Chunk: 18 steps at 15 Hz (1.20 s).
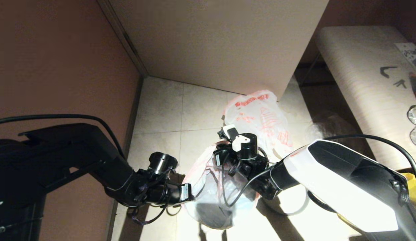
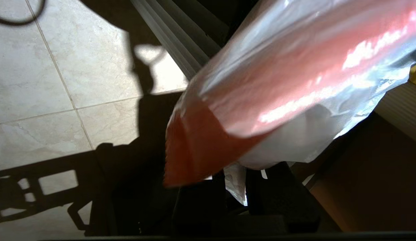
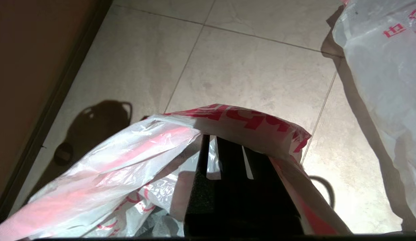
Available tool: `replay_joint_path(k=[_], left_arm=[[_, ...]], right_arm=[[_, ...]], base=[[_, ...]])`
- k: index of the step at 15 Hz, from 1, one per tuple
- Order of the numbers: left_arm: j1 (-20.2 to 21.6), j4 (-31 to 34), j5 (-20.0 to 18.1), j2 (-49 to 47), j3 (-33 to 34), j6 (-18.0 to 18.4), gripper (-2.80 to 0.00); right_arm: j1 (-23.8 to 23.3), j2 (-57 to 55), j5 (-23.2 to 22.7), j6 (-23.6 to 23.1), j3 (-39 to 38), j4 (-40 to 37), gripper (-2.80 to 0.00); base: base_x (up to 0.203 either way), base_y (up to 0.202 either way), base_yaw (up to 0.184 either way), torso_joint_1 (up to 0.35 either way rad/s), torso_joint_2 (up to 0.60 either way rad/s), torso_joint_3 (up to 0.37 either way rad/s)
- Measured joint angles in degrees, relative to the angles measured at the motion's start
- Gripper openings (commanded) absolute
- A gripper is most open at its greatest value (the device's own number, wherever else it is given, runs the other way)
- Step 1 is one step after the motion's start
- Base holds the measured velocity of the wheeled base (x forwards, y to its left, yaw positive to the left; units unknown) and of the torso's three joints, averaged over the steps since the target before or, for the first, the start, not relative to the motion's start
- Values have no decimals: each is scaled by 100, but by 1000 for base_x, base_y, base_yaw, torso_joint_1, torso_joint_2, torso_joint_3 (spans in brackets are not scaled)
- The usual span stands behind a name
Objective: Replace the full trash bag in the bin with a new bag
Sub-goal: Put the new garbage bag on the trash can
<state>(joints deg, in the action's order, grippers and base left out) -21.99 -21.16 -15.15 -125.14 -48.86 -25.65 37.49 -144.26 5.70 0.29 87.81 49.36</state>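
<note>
The new bag (image 1: pixel 208 180), thin white plastic with red print, hangs stretched between my two grippers over the bin (image 1: pixel 211 216), which shows dark through the plastic. My left gripper (image 1: pixel 192 193) pinches one edge; in its wrist view the gripper (image 2: pixel 236 182) has a strip of white film between its black fingers (image 2: pixel 278 201), and the bag (image 2: pixel 295 73) billows beyond. My right gripper (image 1: pixel 218 152) holds the opposite edge; in its wrist view the gripper (image 3: pixel 243 147) has the bag's red-lettered rim (image 3: pixel 241 118) draped over its tips. The full trash bag (image 1: pixel 260 115) sits on the floor behind.
The loose grey ring (image 1: pixel 303 206) lies on the tiles right of the bin. A beige cabinet (image 1: pixel 221 43) stands behind, a brown wall (image 1: pixel 60 67) to the left, a pale bench (image 1: pixel 362 83) to the right. A yellow bag (image 1: pixel 410 187) peeks out behind my right arm.
</note>
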Motion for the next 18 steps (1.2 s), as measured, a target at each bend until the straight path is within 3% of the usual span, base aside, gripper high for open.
replay_joint_path(k=[5, 10, 14, 18], left_arm=[[-30, 0, 9, -18, 16, 43, -280], [-33, -24, -2, -24, 154, 458, -280], [-18, -60, 10, -68, 148, 463, -280], [-6, -575, 121, -174, 247, 456, -280]], right_arm=[[-123, -220, -196, -101, 49, 13, -280], [-346, -415, -232, -251, 265, 24, -280], [-444, -450, -413, -274, 232, -217, -280], [-681, -452, -818, -261, 251, -533, -280]], base=[[0, 0, 0, 0, 0, 0], [0, 0, 0, 0, 0, 0], [0, 0, 0, 0, 0, 0], [0, 0, 0, 0, 0, 0]])
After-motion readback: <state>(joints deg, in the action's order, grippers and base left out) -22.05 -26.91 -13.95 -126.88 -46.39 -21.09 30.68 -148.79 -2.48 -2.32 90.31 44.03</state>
